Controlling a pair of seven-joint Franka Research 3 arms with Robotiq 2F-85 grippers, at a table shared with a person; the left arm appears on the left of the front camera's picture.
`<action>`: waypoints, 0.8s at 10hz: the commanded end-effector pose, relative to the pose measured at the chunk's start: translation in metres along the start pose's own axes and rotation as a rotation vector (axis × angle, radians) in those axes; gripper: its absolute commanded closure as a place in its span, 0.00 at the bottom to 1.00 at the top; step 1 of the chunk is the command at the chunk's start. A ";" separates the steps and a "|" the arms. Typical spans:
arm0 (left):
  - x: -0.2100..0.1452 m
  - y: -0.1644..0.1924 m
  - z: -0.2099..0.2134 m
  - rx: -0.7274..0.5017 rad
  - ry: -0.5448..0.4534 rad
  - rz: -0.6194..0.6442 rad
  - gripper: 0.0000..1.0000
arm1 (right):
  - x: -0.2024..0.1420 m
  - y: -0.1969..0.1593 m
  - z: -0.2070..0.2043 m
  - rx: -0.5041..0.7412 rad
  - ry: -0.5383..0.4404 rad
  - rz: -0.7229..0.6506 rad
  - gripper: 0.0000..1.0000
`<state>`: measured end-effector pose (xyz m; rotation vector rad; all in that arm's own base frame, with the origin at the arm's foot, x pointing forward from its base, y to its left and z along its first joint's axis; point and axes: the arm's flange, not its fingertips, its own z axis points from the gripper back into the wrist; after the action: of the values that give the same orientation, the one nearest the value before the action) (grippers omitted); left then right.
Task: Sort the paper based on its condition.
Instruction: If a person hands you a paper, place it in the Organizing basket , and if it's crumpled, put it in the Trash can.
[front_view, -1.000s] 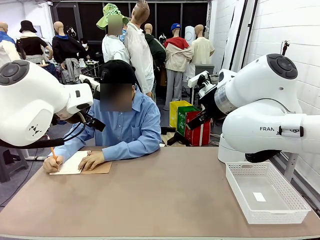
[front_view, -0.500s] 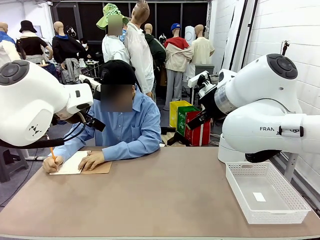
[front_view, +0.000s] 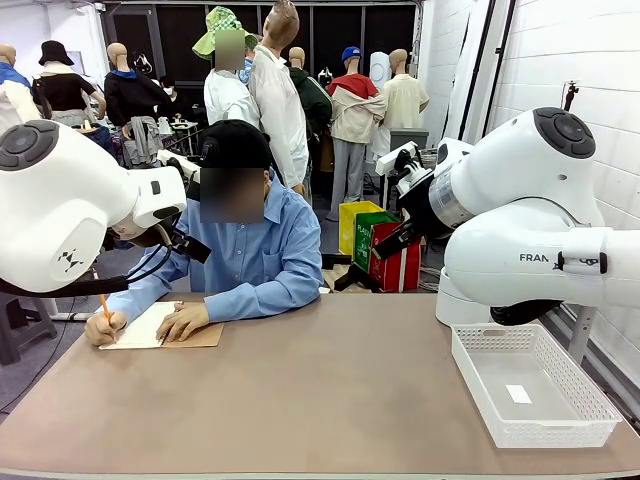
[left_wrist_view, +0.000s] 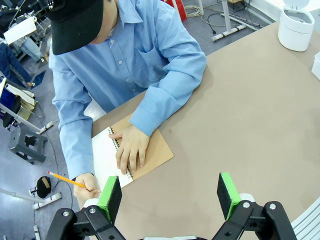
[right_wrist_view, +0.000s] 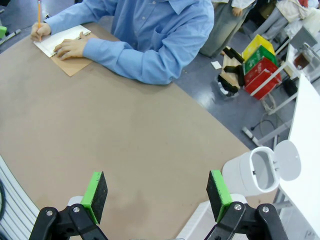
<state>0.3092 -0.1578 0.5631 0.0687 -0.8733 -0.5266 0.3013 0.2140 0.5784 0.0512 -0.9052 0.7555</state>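
L gripper (left_wrist_view: 168, 192) and R gripper (right_wrist_view: 156, 192) both released, jaws wide, nothing btwn pads, hanging above table (front_view: 320, 400). Paper = white sheet (left_wrist_view: 104, 160) lying open in spiral notebook (left_wrist_view: 156, 152) w/ brown cover at far-left table edge, by the person; one hand (left_wrist_view: 131, 149) flat across it, other hand (left_wrist_view: 90, 184) w/ pencil (left_wrist_view: 67, 179) at sheet's outer edge. White basket (front_view: 470, 375) on robot's right holds a small white tag (front_view: 518, 393).

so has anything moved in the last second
Nothing visibly changed. The person's pencil hand and other hand stay on the notebook, the left end effector and right end effector stay open above the table, the white basket keeps its tag.
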 end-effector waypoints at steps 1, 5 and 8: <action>0.000 0.001 -0.001 0.005 -0.005 -0.013 0.00 | 0.000 0.001 0.000 -0.004 0.002 0.003 0.00; 0.000 0.001 -0.001 0.005 -0.005 -0.013 0.00 | 0.000 0.001 0.000 -0.004 0.002 0.003 0.00; 0.000 0.001 -0.001 0.005 -0.005 -0.013 0.00 | 0.000 0.001 0.000 -0.004 0.002 0.003 0.00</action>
<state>0.3092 -0.1578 0.5631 0.0687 -0.8733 -0.5266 0.3013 0.2140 0.5784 0.0512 -0.9052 0.7555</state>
